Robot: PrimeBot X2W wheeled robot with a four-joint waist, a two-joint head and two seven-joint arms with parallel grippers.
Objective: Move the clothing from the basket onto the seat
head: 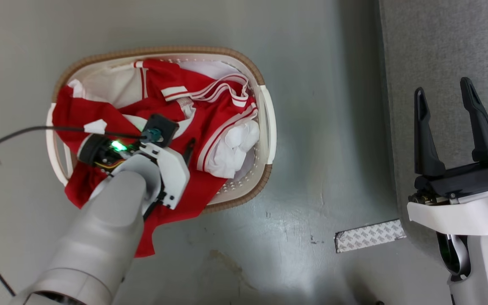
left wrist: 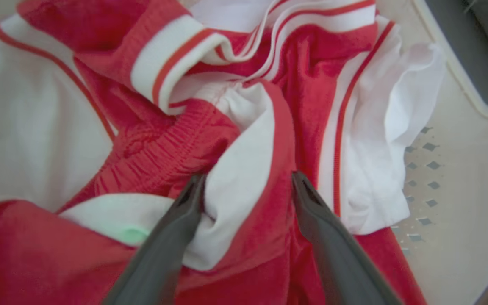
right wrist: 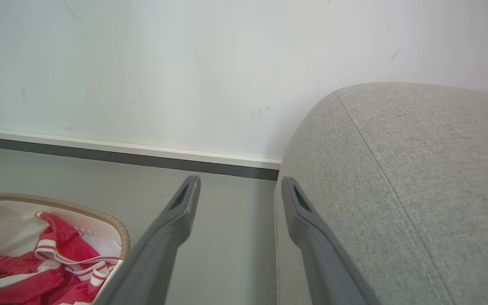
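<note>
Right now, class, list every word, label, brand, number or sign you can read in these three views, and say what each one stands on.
No text here can be read.
Strip of tape on the floor: a repeated grey printed mark, too small to read.
Clothing: red and white cloth with stripe trim, no legible lettering.
Basket: plain, no label to be made out.

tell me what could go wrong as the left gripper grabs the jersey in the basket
The open left gripper straddles just one fold of the red jersey; closing there may pinch a single layer that slips.
The cloth is bunched, and one end hangs over the basket rim onto the floor, so a lift could drag or tip the basket.
A black cable crosses the pile and might snag.
</note>
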